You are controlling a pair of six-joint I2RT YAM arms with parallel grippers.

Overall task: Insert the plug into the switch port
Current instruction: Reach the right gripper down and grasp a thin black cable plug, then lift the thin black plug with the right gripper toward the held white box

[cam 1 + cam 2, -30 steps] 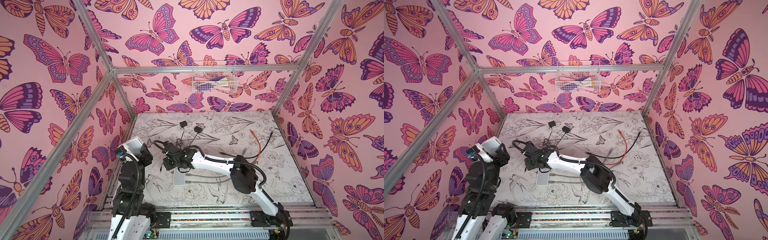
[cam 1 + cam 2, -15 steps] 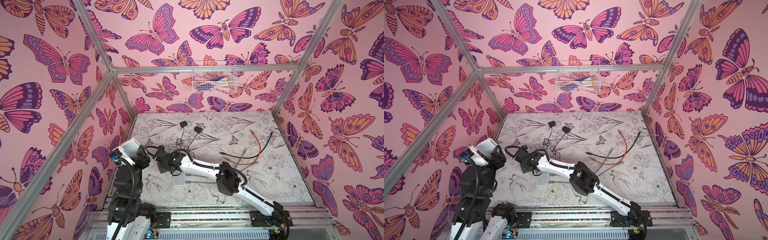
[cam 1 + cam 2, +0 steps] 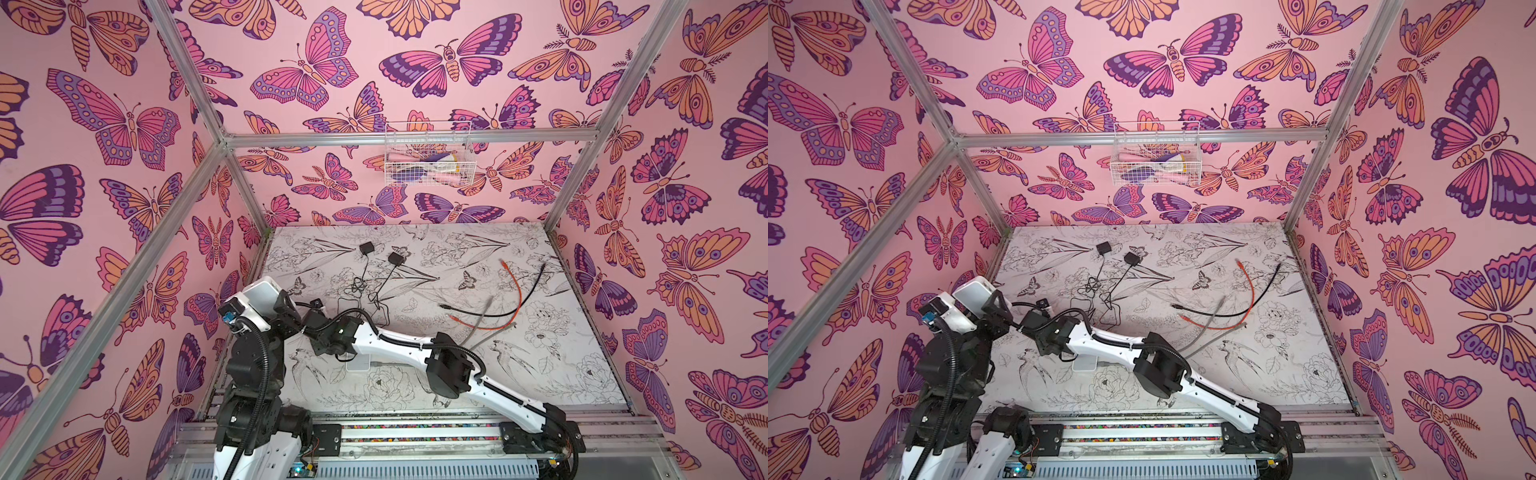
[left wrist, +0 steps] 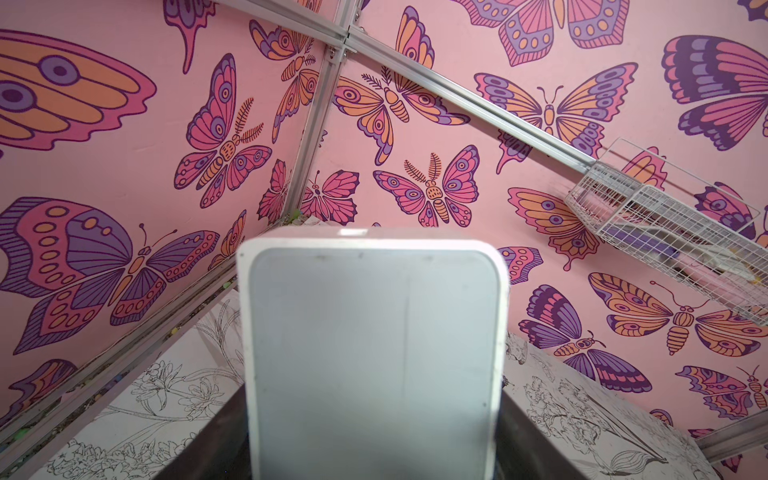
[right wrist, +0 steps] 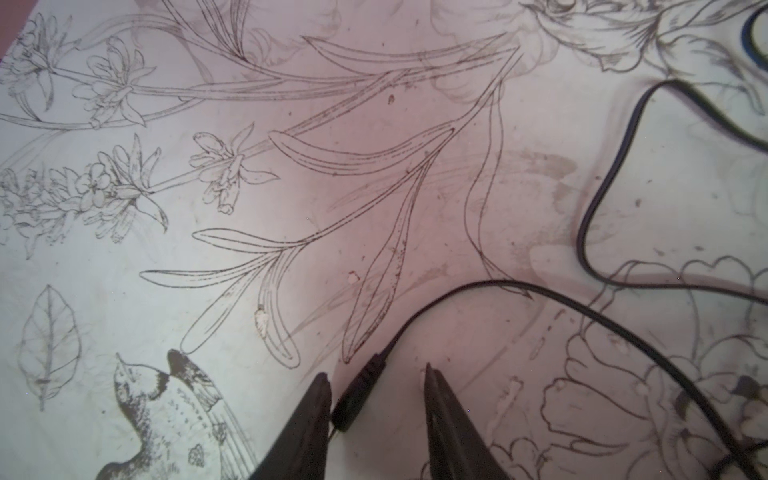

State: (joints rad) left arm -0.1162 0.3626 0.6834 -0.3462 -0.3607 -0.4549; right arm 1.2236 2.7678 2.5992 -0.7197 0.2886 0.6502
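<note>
The right gripper point(image 5: 374, 372) has its jaws partly spread, low over the table point(image 5: 124, 270). The black barrel plug point(image 5: 349, 409) lies between them, leaning on one finger point(image 5: 307, 424) with a clear gap to the other, so nothing is pinched yet. The plug's thin black cable point(image 5: 478, 286) runs out past the fingertips and curls away across the table.

The left gripper point(image 3: 277, 305) is clamped on the lower end of the white switch box point(image 4: 374, 353), which it holds up off the table beside the right arm's wrist. I cannot see the port from here.

To my eye, the step in hand is taking hold of the plug. The pinch should land on the stiff plug body, not on the ribbed collar or the cable in front of the tips, which would only bend. The plug sits off-centre and slanted between the jaws, so shifting sideways first would let both pads meet it together instead of rolling it away. The plug's front end is hidden back between the fingers and needs to end up free. The cable needs slack when lifted.
</note>
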